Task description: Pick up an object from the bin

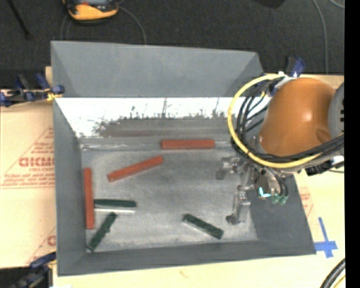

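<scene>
The gripper [234,216] is hanging low at the right side of the bin [156,77], below the arm's orange cover [294,116] and looped cables [243,122]; whether it is released or clenched I cannot tell. A green bar [203,226] is lying slantwise on the floor just left of the gripper's tip, near it and seemingly not touching; this is the nearest thing. A red bar [188,143] is lying level by the back wall; a slanted red bar [135,168] is lying left of centre; a third red bar [89,198] is running along the left wall; two more green bars [114,204] [102,230] are lying beside it, in the front-left corner.
</scene>
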